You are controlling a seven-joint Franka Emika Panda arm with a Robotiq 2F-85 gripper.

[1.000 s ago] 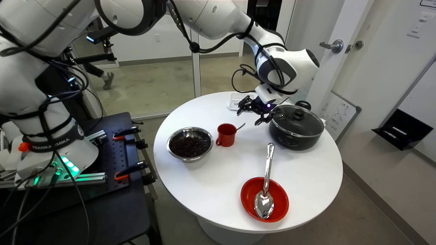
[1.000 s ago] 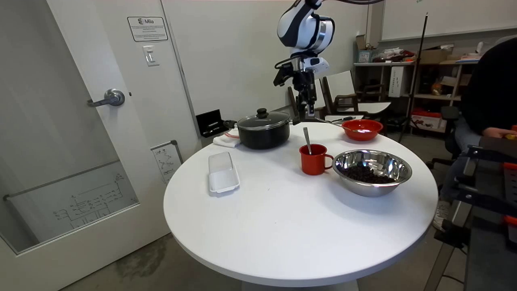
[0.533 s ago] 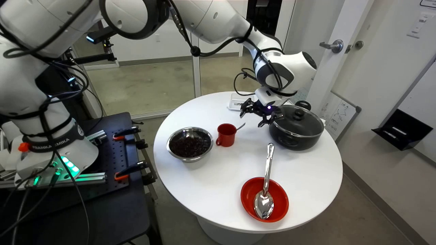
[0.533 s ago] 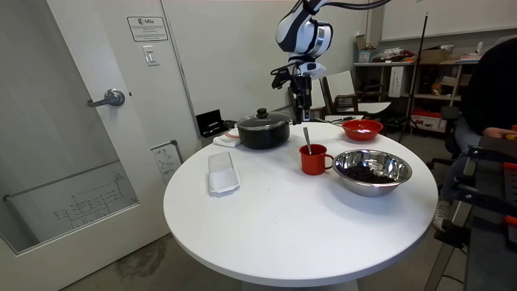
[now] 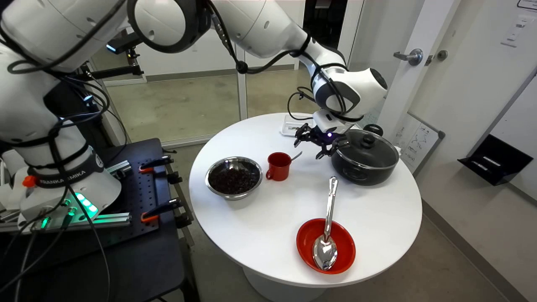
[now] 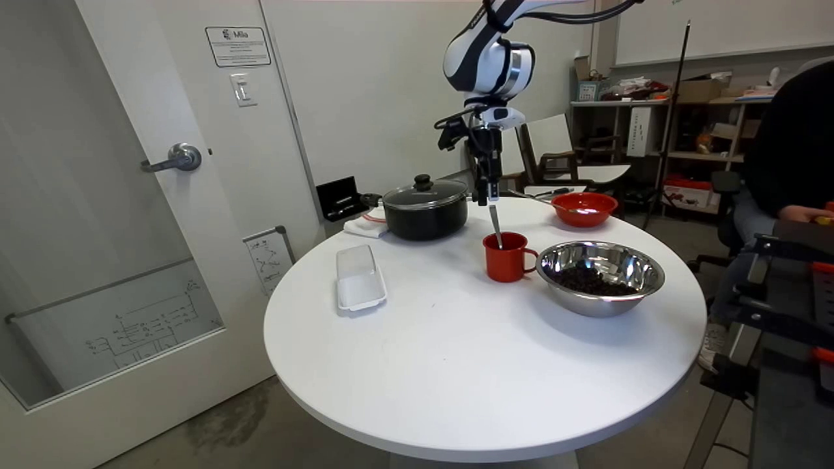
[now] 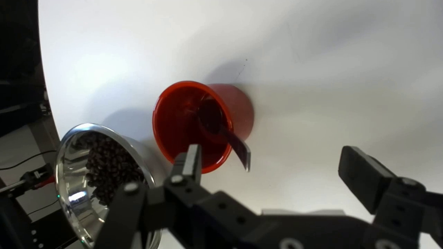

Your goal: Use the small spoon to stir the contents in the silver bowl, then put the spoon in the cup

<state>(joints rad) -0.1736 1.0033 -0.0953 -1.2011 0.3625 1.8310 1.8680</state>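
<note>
The red cup (image 5: 277, 171) stands upright on the white table and also shows in an exterior view (image 6: 503, 264) and the wrist view (image 7: 241, 107). The small spoon (image 6: 496, 225) leans in it, its handle (image 7: 239, 147) sticking out over the rim; the tip also shows in an exterior view (image 5: 296, 155). The silver bowl (image 6: 596, 305) with dark beans sits beside the cup, at lower left in the wrist view (image 7: 71, 173). My gripper (image 5: 309, 151) is open and empty above the table. In the wrist view its fingers (image 7: 271, 155) are wide apart, the handle end nearer the left finger.
A black lidded pot (image 5: 364, 167) stands close beside the gripper. A red shallow dish (image 5: 304, 247) holds a long silver spoon (image 5: 330, 205). A white tray with a clear lid (image 6: 361, 290) lies on the table's other side. A white cloth (image 6: 365, 227) lies by the pot.
My gripper has moved down towards the table, shifting slightly left in an exterior view. It stays open. The cup, small spoon and bowl have not moved. A leg behind the glass has gone.
</note>
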